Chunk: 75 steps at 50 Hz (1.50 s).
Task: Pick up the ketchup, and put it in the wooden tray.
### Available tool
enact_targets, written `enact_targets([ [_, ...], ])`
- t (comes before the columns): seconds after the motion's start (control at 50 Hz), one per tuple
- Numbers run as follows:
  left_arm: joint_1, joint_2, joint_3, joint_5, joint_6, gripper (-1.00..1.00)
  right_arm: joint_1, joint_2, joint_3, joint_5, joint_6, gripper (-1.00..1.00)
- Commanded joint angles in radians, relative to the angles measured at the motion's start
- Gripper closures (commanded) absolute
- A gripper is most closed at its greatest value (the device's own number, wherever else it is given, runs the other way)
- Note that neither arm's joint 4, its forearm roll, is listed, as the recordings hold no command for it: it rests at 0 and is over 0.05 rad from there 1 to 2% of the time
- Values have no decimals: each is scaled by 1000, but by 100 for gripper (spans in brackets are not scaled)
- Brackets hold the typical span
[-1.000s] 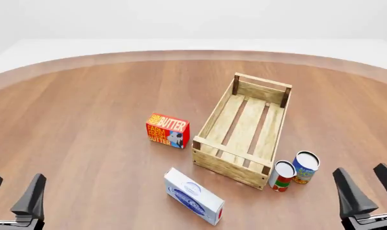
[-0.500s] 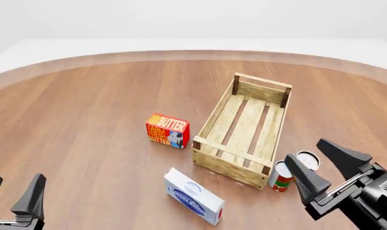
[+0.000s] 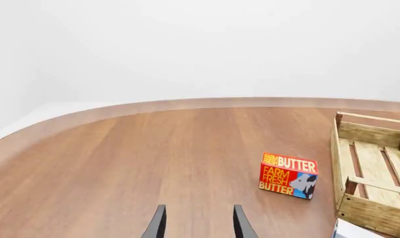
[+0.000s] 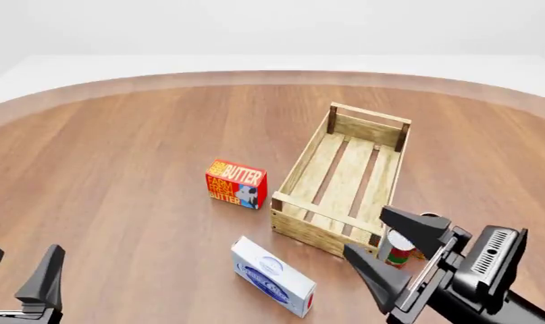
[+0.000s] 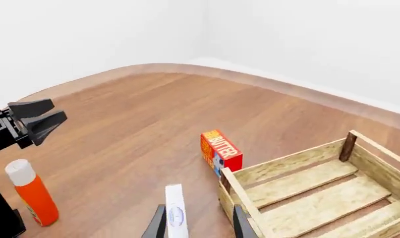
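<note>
Your front view sits high on the arms' side, looking forward and down over the whole table. Your left wrist view rides low at near left, facing far-right past the butter box to the wooden tray. Your right wrist view looks leftward across the tray; all three share box and tray.

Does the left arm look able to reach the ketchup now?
Probably yes. The ketchup stands upright, alone on the table, near the left gripper, which is open. But the left wrist view does not show it, so the arm must turn.
</note>
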Motion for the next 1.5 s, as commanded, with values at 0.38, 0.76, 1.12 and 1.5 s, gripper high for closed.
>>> enact_targets([
  [0.38, 0, 0, 0, 0, 0, -100, 317, 464, -254, -19, -55, -100],
  [0.76, 0, 0, 0, 0, 0, -100, 425, 622, -427, 55, -115, -100],
  [1.12, 0, 0, 0, 0, 0, -100, 508, 802, -541, 59, -138, -100],
  [1.5, 0, 0, 0, 0, 0, -100, 546, 927, -577, 5, -120, -100],
])
